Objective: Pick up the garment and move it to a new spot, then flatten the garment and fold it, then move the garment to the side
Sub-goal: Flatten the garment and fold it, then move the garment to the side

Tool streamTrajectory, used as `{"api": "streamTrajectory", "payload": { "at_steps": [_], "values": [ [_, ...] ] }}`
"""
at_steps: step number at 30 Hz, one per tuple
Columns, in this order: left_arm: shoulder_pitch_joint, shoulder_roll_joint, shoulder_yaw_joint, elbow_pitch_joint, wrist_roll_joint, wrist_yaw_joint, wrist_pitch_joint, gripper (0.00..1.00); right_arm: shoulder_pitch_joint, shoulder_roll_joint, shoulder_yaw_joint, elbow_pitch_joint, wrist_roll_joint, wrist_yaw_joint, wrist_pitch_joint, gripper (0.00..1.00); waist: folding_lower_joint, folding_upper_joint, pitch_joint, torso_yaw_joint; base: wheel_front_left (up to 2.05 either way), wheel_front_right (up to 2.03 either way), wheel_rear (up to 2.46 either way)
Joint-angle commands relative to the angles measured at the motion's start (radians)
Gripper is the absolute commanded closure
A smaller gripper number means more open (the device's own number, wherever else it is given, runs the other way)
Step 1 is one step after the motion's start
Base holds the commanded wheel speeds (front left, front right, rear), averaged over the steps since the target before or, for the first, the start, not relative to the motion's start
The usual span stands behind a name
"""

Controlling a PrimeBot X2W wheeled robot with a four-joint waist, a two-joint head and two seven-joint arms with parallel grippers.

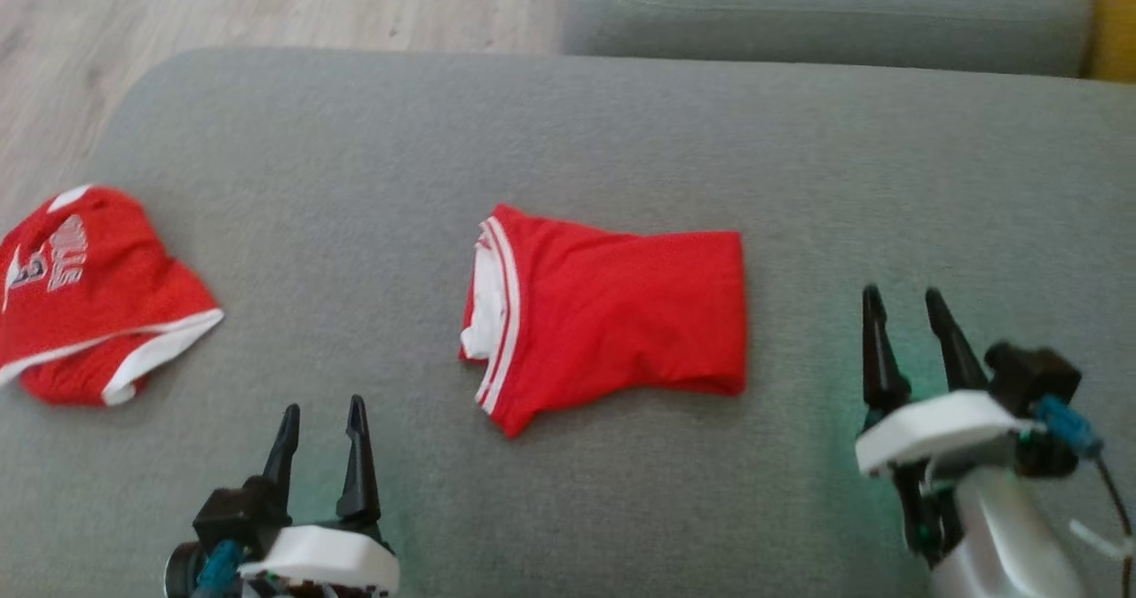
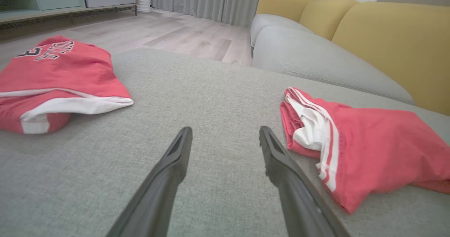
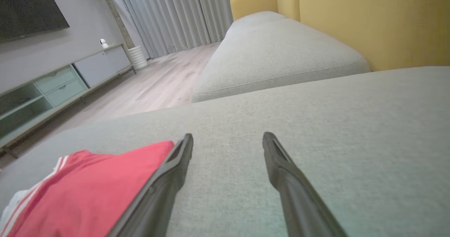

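A red garment (image 1: 621,314) with white striped trim lies folded in the middle of the grey cushion (image 1: 568,137). It also shows at the right of the left wrist view as the garment (image 2: 369,149), and at the lower left of the right wrist view as the garment (image 3: 88,194). My left gripper (image 1: 324,405) stands open near the front edge, to the garment's lower left, fingers apart over bare cushion (image 2: 225,129). To the garment's right, my right gripper (image 1: 903,294) is open and holds nothing (image 3: 228,135); its left finger sits well clear of the garment's edge.
A second red garment (image 1: 89,287) with lettering and white hems lies bunched at the cushion's far left (image 2: 59,78). Another grey cushion (image 1: 825,12) lies beyond, with a yellow backrest (image 2: 386,36). Wooden floor (image 1: 266,3) lies past the cushion's far left edge.
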Motion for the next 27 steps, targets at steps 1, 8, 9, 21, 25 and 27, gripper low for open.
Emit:
{"api": "streamTrajectory", "payload": {
  "at_steps": [1,8,9,21,25,27],
  "values": [
    [-0.006,0.004,0.039,-0.027,0.008,0.000,-0.010,0.00,-0.001,0.012,0.020,-0.035,-0.022,0.004,-0.010,0.00,0.0000,0.0000,-0.026,-0.027,0.00,0.00,0.00],
    [0.060,0.004,0.080,-0.016,0.024,-0.001,-0.010,0.00,0.100,0.012,0.026,-0.030,-0.042,0.004,-0.010,0.00,0.0000,0.0000,-0.070,-0.059,0.00,0.00,0.00],
    [0.064,0.004,0.081,-0.017,0.023,-0.001,-0.010,0.00,0.109,0.012,0.029,-0.027,-0.032,0.004,-0.010,0.00,0.0000,0.0000,-0.071,-0.061,0.00,0.00,0.00],
    [0.040,0.004,0.040,-0.015,0.010,-0.010,-0.010,0.00,0.049,0.012,0.125,0.033,0.038,0.004,-0.010,0.00,0.0000,0.0000,-0.019,-0.012,0.00,0.00,0.00],
    [0.019,0.004,0.006,-0.007,-0.007,-0.011,-0.010,0.00,-0.059,0.012,0.197,0.115,0.076,0.004,-0.010,0.00,0.0000,0.0000,0.020,0.041,0.00,0.00,0.00],
    [0.008,0.004,-0.009,-0.004,-0.014,-0.011,-0.010,0.00,-0.120,0.012,0.217,0.175,0.093,0.004,-0.010,0.00,0.0000,0.0000,0.037,0.072,0.00,0.00,0.00]
  ]
}}
